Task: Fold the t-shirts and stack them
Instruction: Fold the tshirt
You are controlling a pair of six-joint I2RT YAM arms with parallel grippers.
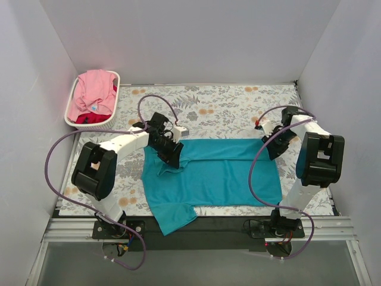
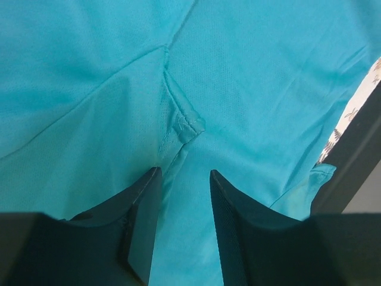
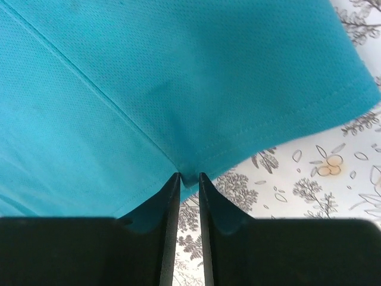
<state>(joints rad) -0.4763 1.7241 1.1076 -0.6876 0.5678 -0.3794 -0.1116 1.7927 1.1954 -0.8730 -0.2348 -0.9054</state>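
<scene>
Teal t-shirt (image 1: pixel 220 179): one, spread mid-tabletop (image 1: pixel 238 107), far edge folded over, sleeve draping near edge. Pink t-shirt (image 1: pixel 95 89), red t-shirt (image 1: pixel 89 119): one each, in basket (image 1: pixel 70 107), far-left corner. Left claw (image 1: pixel 172 157) parted over cloth; right claw (image 1: pixel 270 148) narrow, at hem.

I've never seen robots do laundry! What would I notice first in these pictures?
The big teal t-shirt spread across the middle of the flowery table grabs your eye first. The right gripper is at its hem corner on the right, while the left gripper sits over its left side. In the far left corner, a white basket holds a pink t-shirt.
</scene>
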